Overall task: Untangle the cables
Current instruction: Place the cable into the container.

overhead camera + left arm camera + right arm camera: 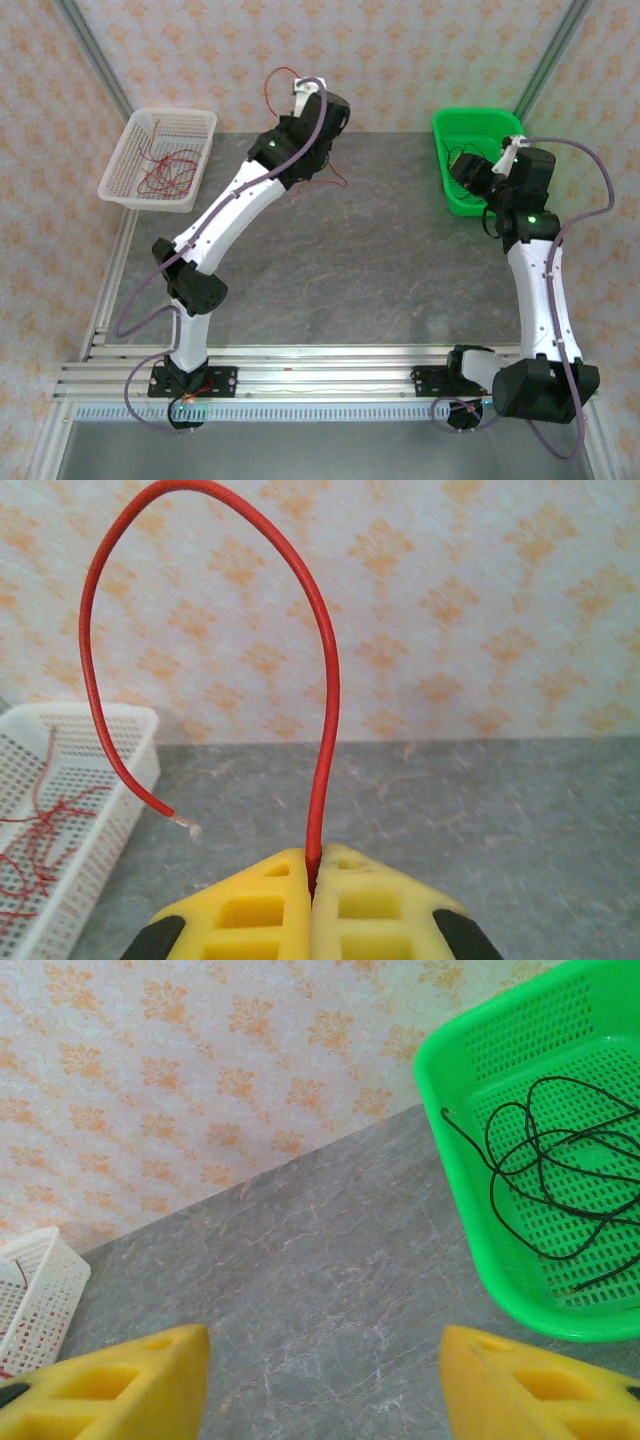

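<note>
The left fingers (260,905) are clenched on a red wire (330,700). It rises from the pinch toward 12 o'clock, arches over and drops to a bare end at 8 o'clock, and the rest of it hangs below the gripper. More red wires (45,810) lie in the white basket (130,750) at 9 o'clock, cut off by the edge. The right fingers (120,1385) stand apart, grasping nothing, over the grey counter (320,1250). Black wires (560,1175) loop in the green basket (450,1170) at 2 o'clock, their ends hard to trace.

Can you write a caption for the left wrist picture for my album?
Yellow fingers pinch a looping red wire; a white basket sits at left.
</note>
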You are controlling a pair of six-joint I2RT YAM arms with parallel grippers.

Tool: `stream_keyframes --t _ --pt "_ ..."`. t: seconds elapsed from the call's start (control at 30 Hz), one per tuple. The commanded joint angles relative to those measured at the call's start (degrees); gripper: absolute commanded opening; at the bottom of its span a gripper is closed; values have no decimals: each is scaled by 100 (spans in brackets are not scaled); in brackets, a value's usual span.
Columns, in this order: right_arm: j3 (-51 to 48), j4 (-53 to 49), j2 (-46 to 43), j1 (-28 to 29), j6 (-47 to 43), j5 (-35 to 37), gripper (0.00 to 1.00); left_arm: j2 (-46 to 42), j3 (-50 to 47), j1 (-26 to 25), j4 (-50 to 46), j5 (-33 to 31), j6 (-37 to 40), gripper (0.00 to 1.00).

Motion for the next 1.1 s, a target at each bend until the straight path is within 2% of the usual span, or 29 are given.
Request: stream_keyframes --t 0.0,0.33,0.47,0.73,1.07 --pt "-19 3 -199 14 -124 -143 61 -334 212 337 152 -402 375 0" --pt "-54 -125 -297 12 -198 -221 61 -337 181 1648 989 -581 951 0" --pt "-71 -130 -281 12 -174 -230 61 -346 107 2011 1543 -521 1227 0" --pt "-179 -134 -254 20 -106 -328 61 -91 97 2649 2474 -1104 1966 0" --pt "-357 -97 -180 30 -16 -329 60 324 98 3534 2809 -1119 2127 0"
